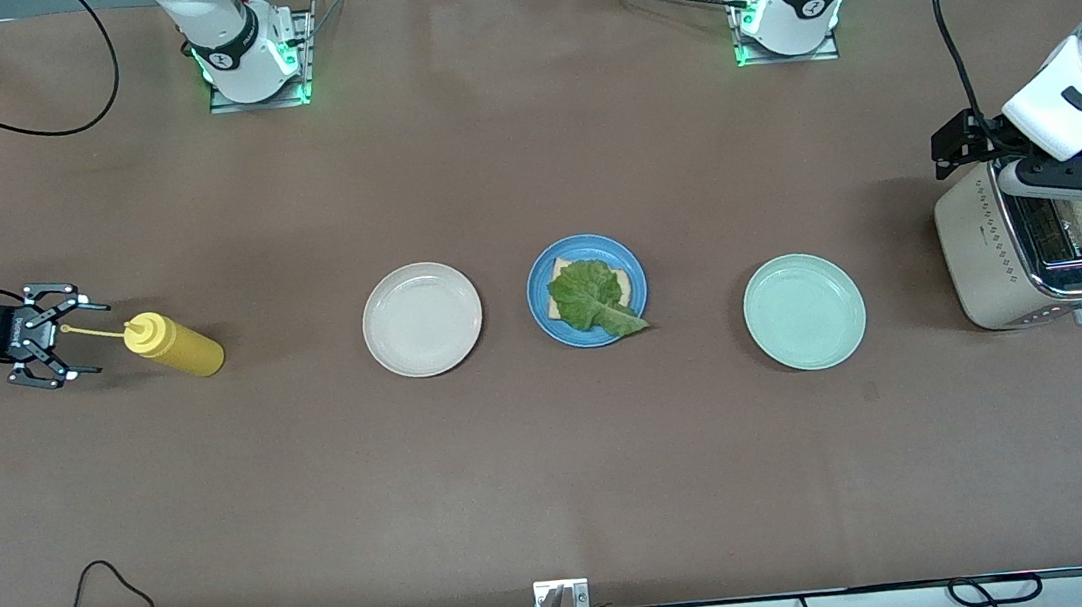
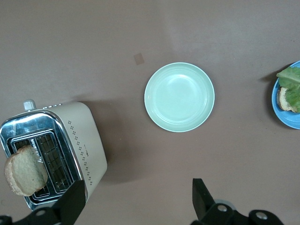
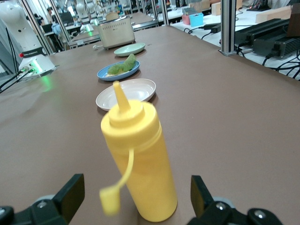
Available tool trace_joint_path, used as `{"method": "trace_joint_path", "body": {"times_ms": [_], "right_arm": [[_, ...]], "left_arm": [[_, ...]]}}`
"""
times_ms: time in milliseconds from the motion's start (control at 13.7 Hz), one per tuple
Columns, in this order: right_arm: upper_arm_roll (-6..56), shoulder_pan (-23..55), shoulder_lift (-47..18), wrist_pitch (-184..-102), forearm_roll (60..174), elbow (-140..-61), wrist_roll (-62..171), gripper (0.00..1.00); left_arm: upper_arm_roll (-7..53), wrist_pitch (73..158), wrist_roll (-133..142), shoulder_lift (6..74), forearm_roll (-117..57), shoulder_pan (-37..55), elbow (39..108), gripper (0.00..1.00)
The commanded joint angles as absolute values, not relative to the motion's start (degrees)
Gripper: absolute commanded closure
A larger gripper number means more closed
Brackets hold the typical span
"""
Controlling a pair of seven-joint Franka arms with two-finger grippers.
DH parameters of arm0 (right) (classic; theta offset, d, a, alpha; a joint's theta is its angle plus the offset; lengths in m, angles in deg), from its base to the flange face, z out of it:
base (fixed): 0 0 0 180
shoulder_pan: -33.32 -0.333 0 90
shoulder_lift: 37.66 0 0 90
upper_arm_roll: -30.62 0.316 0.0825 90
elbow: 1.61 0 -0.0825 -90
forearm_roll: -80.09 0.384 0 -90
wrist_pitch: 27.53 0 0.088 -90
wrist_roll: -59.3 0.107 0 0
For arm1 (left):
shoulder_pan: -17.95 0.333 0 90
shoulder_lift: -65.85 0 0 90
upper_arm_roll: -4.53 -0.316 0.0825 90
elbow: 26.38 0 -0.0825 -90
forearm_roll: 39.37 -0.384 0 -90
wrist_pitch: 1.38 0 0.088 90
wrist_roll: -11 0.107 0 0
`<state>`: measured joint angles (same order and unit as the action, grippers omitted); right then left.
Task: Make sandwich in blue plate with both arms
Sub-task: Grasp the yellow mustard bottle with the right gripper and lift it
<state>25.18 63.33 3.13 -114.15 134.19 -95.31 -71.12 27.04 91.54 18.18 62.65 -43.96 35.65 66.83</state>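
While both pincers stand wide open and hold nothing, the left pincer (image 2: pixel 136 199) hangs over the toaster (image 1: pixel 1028 247) at the left arm's end of the tabletop (image 1: pixel 558 463); a bread slice (image 2: pixel 24 171) stands in the toaster slot just beside one fingertip. The right pincer (image 1: pixel 68 343) lies low at the right arm's end, its fingers still short of a yellow squeeze bottle (image 1: pixel 173 344) standing upright. Between the two pincers sits the blue plate (image 1: pixel 587 291), carrying one bread slice (image 1: pixel 627 281) topped with a lettuce leaf (image 1: pixel 591 296), flanked by a cream-white plate (image 1: pixel 422 319) and a mint-green plate (image 1: pixel 804 311).
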Motion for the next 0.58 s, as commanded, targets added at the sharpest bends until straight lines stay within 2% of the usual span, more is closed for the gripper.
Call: {"method": "trace_joint_path", "body": {"times_ms": [0,146,365,510], "right_arm": [[26.14,64.79,6.1,-112.53,135.72,-93.63,-73.75,0.0],[26.31,64.7,8.04,-112.35,137.56,-93.63,-75.6,0.0],[27.54,64.0,10.32,-112.52,139.84,-93.54,-77.71,0.0],[28.86,63.82,11.9,-112.88,141.87,-93.11,-79.99,0.0]], "left_arm": [[26.95,92.13,17.68,63.82,-43.06,35.71,67.75,0.0],[24.86,92.13,17.6,64.26,-42.89,32.74,67.92,0.0],[12.56,92.31,17.42,64.35,-42.27,21.15,67.92,0.0],[10.52,92.31,16.46,64.44,-42.27,18.84,68.1,0.0]]}}
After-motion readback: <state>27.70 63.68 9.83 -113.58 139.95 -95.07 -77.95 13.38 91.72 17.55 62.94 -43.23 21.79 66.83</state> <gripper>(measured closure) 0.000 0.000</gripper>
